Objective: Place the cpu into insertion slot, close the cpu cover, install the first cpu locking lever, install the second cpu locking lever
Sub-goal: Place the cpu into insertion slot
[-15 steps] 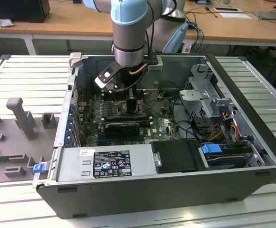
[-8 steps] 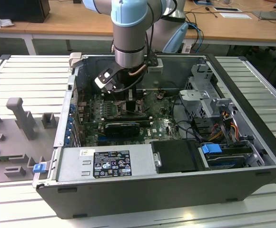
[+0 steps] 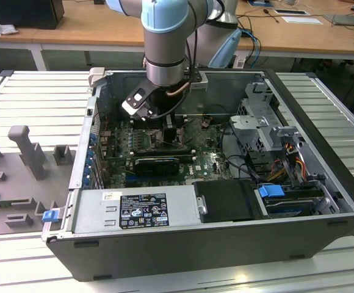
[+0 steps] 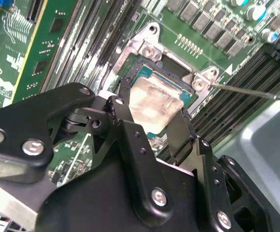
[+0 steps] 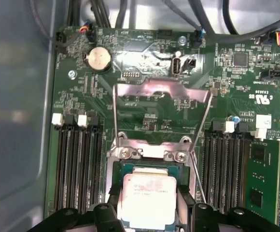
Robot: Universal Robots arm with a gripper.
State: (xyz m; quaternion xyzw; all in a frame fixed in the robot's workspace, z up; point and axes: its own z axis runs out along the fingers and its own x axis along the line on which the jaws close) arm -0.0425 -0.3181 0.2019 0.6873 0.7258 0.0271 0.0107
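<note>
The cpu (image 4: 154, 102), a flat square chip with a pale silvery top, sits between my gripper's (image 4: 152, 115) two black fingers (image 4: 122, 104), which are shut on its opposite edges. It is down at the insertion slot (image 4: 166, 76), inside the silver rim (image 5: 149, 151); I cannot tell whether it is fully seated. In the first wrist view the cpu (image 5: 148, 198) and gripper (image 5: 147, 209) are close to the camera. The cpu cover (image 5: 161, 88) stands swung open beyond the slot. Thin wire locking levers (image 5: 201, 140) are raised beside it. In the exterior view the gripper (image 3: 168, 131) is low inside the case.
Long black memory slots (image 5: 79, 164) flank the socket on both sides. A black expansion card (image 3: 157, 163) lies nearer the power supply (image 3: 134, 207). Drive cage and cables (image 3: 268, 140) fill the exterior view's right. The case walls (image 3: 85, 152) surround the board.
</note>
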